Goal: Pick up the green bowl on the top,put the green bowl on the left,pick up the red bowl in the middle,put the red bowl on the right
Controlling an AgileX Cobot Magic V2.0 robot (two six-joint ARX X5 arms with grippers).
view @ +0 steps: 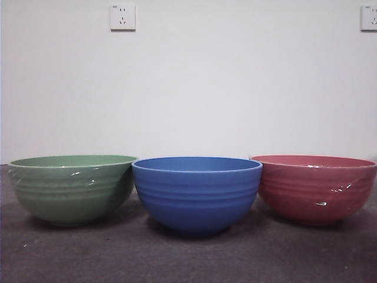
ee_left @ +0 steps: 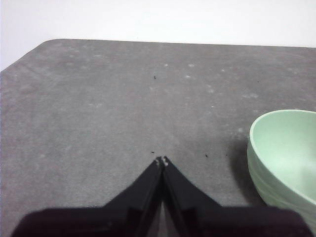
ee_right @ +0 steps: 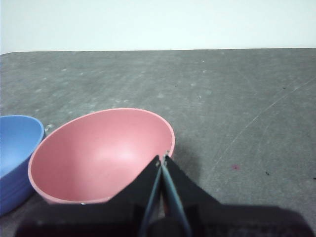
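Observation:
In the front view three ribbed bowls stand upright in a row on the grey table. The green bowl (view: 72, 187) is at the left, the red bowl (view: 315, 187) at the right, a blue bowl between them. My left gripper (ee_left: 162, 161) is shut and empty, held above bare table with the green bowl (ee_left: 285, 155) off to one side. My right gripper (ee_right: 163, 159) is shut and empty, its tips short of the red bowl (ee_right: 98, 155). Neither arm shows in the front view.
The blue bowl (view: 197, 192) stands between the other two, nearly touching each; it also shows in the right wrist view (ee_right: 15, 158). The grey mat (ee_left: 123, 108) ends at a white wall with two sockets (view: 122, 17).

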